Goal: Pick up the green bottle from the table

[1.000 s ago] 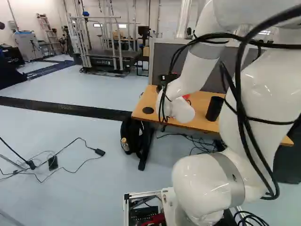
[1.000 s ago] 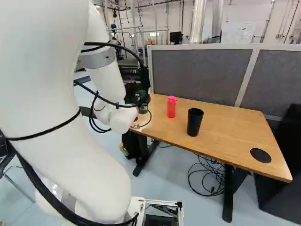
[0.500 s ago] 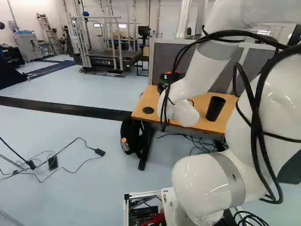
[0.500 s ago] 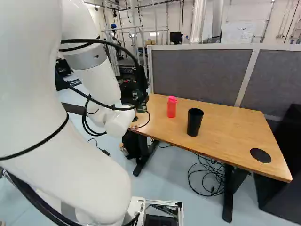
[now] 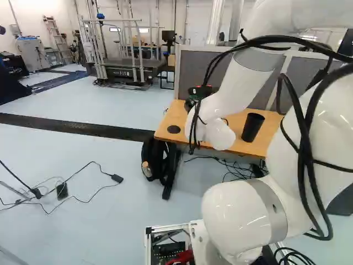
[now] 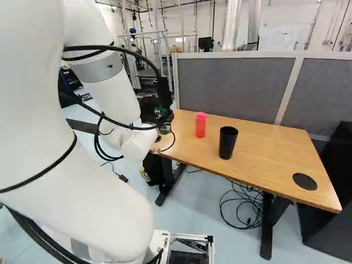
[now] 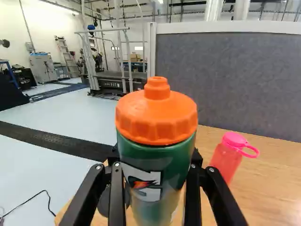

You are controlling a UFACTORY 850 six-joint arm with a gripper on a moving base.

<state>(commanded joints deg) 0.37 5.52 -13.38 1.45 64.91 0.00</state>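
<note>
The green bottle [image 7: 160, 157] is grasped in the gripper [image 6: 148, 109]. Beside the gripper, the pink bottle [image 6: 201, 127] and black cup [image 6: 227, 144] stand on the table [image 6: 269, 148].

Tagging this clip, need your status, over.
Gripper shut on green bottle. Bottle upright, its base out of sight, lift unconfirmed. Pink bottle off to one side, not in the way.

Noted: "FIT", last character unclear, in white on the dark machine base [image 5: 122, 73]. Green bottle [image 7: 160, 160]: white emblem, orange bolt across it. Wall sheet [image 6: 278, 37]: print too small.
</note>
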